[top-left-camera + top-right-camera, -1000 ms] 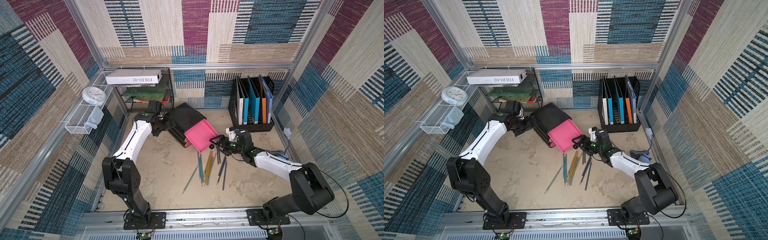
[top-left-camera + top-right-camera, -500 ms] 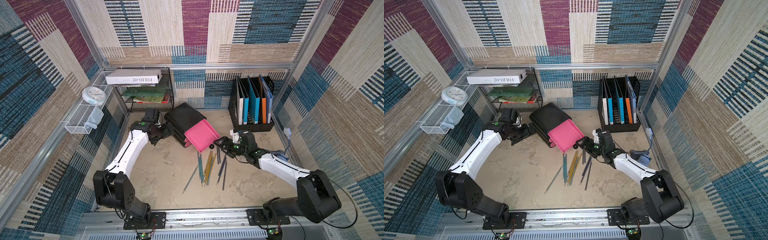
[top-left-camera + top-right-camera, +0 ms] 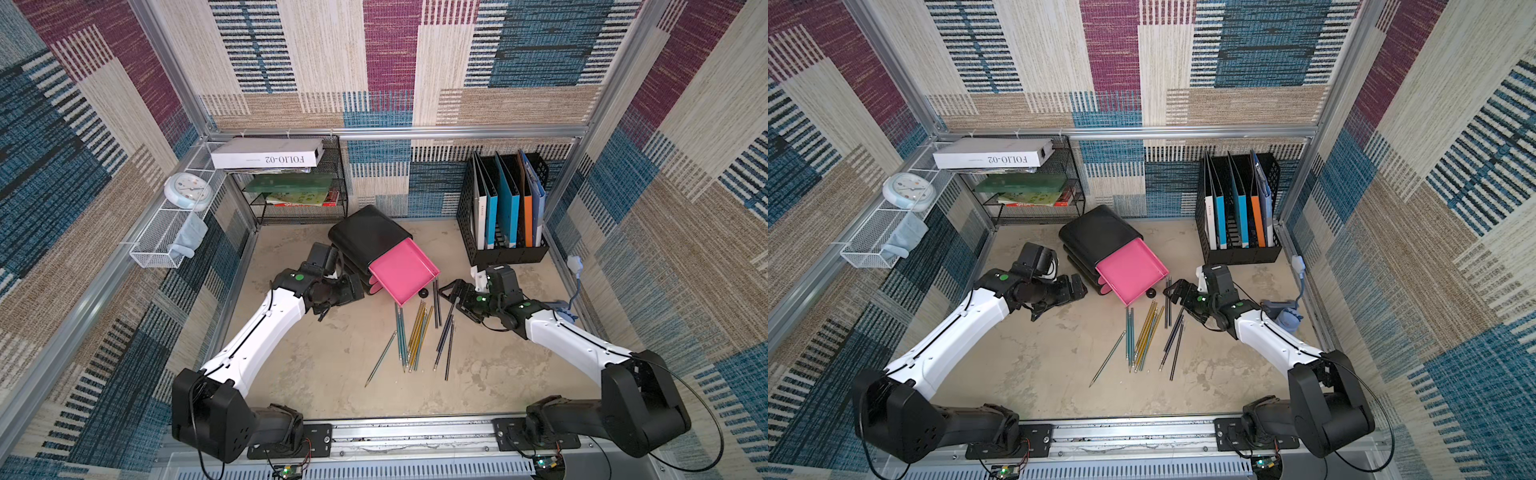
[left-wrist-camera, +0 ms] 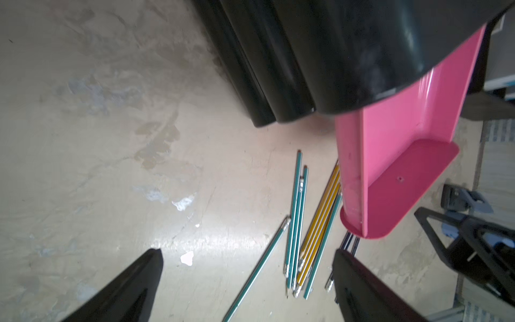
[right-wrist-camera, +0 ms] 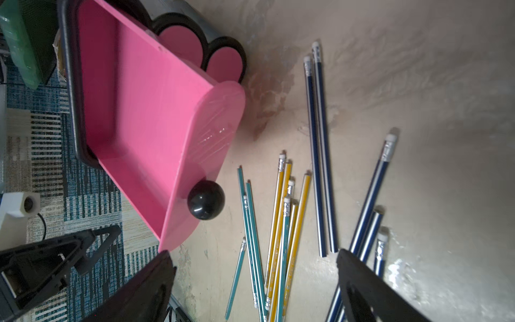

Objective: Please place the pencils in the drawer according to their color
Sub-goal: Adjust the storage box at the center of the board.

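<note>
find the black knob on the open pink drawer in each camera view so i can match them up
Top view: black knob near centre frame, on the pink drawer's front.
Top view: same, near centre frame.
Left wrist: not visible; the drawer's front panel hides it.
Right wrist: on the drawer front, beside the teal pencils.
Shared landmark: the pink drawer.

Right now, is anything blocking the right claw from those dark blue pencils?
Nothing visible. The open right gripper hangs right at the dark blue pencils, with nothing between them. The pink drawer beside them stands open and empty.
</note>
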Robot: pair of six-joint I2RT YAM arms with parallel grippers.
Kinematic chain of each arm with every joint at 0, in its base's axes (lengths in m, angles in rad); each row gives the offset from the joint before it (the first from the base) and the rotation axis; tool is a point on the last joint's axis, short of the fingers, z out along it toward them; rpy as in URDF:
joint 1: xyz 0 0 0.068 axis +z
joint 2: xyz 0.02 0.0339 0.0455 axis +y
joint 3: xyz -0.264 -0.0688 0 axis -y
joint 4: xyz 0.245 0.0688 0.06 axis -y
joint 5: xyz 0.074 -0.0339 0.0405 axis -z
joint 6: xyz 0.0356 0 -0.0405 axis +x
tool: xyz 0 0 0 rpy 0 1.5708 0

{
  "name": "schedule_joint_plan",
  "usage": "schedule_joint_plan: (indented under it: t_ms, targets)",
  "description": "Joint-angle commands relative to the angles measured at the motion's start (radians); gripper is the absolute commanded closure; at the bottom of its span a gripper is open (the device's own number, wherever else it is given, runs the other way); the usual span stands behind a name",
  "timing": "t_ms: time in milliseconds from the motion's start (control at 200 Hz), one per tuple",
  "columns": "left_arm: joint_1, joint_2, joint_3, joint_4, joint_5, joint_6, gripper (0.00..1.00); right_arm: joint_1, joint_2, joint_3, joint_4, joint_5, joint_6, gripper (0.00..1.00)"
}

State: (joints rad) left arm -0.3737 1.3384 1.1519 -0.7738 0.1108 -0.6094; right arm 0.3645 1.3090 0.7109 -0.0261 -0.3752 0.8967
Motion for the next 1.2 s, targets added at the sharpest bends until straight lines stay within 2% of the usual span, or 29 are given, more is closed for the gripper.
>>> schedule_joint_plan:
  t_ms: [0, 265, 526, 736, 1017, 1107, 1192]
  targets:
    - [-0.069, -0.026, -0.042, 0.007, -0.079, -0.066, 0.01, -0.009, -0.021, -0.010, -0.026, 0.003, -0.018, 0.05]
    - [-0.259, -0.025, -0.119, 0.041, -0.220, -0.166, 0.01, -0.024, -0.044, -0.022, -0.069, 0.005, -0.060, 0.05]
    - [-0.410, 0.008, -0.096, 0.054, -0.335, -0.234, 0.01, -0.049, -0.042, -0.047, -0.103, 0.030, -0.057, 0.06]
    - [-0.455, 0.056, -0.052, 0.061, -0.366, -0.226, 0.01, -0.075, -0.045, -0.060, -0.118, 0.036, -0.068, 0.07]
    - [-0.560, 0.133, 0.024, 0.062, -0.481, -0.180, 0.01, -0.089, -0.060, -0.037, -0.183, 0.071, -0.091, 0.07]
    - [-0.571, 0.164, 0.039, 0.059, -0.502, -0.162, 0.01, -0.094, -0.053, -0.025, -0.190, 0.070, -0.094, 0.07]
    - [-0.570, 0.170, 0.007, 0.056, -0.533, -0.194, 0.01, -0.094, -0.050, -0.025, -0.189, 0.064, -0.091, 0.07]
